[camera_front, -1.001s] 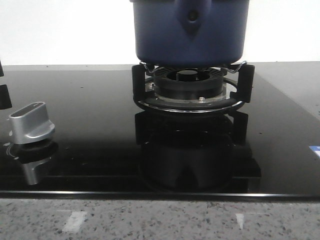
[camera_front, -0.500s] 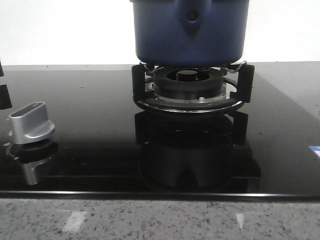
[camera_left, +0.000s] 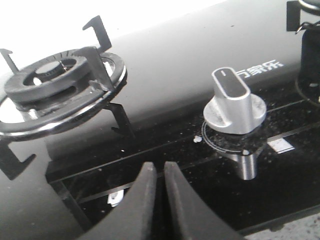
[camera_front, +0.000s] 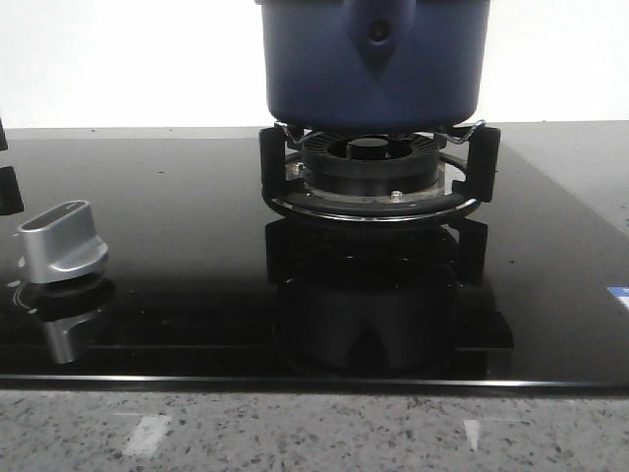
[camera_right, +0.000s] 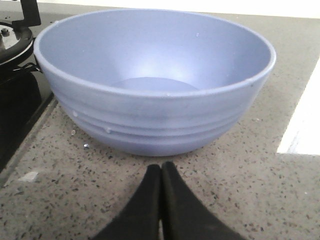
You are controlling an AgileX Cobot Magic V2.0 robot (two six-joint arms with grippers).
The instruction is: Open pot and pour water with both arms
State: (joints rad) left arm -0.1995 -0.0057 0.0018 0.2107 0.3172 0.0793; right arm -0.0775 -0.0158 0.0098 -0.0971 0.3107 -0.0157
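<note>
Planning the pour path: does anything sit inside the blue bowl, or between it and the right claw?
Nothing visible does. The light blue ribbed bowl looks empty, and only bare speckled stone countertop lies between it and the shut right claw. The dark navy-blue pot rests on its burner.

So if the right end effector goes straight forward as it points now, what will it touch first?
Most likely the light blue bowl: it sits on the speckled counter directly ahead of the shut right end effector, with nothing visible between them, though the gap is hard to judge.
</note>
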